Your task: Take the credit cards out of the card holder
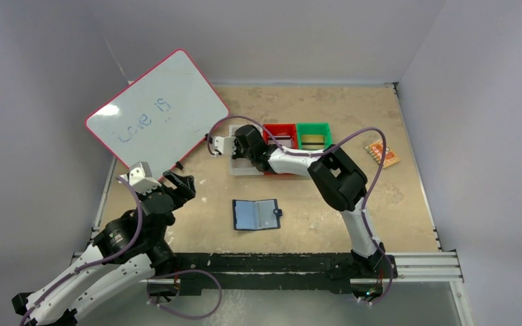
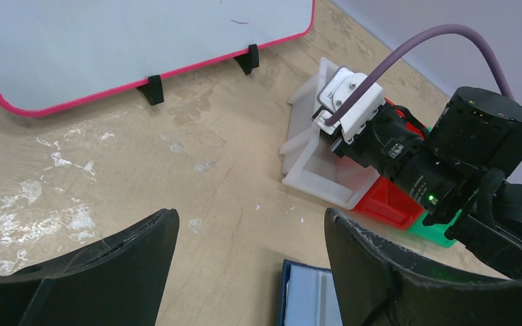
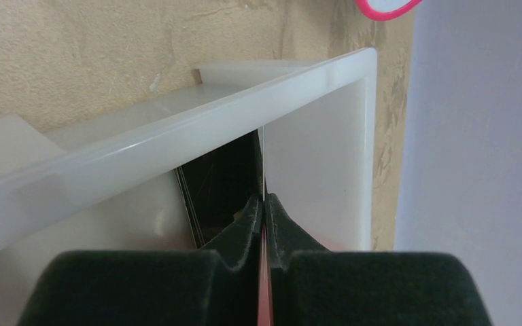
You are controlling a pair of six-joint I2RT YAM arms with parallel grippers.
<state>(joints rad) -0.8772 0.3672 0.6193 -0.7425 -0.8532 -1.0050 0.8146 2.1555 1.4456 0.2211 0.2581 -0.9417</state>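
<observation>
The navy card holder (image 1: 256, 214) lies open on the table with its pale blue inside up; its corner (image 2: 309, 295) shows by my left gripper's right finger. My left gripper (image 1: 182, 185) (image 2: 251, 224) hovers open and empty to the holder's left. My right gripper (image 1: 241, 157) (image 3: 264, 200) points down into the white bin (image 1: 245, 168) (image 3: 197, 129), shut on a thin credit card (image 3: 263, 163) seen edge-on. Dark cards (image 3: 221, 180) stand in the bin behind the fingertips.
A red bin (image 1: 280, 132) and a green bin (image 1: 312, 134) sit right of the white bin (image 2: 312, 173). A pink-rimmed whiteboard (image 1: 156, 112) (image 2: 109, 47) stands at the back left. An orange patterned piece (image 1: 382, 153) lies at the right.
</observation>
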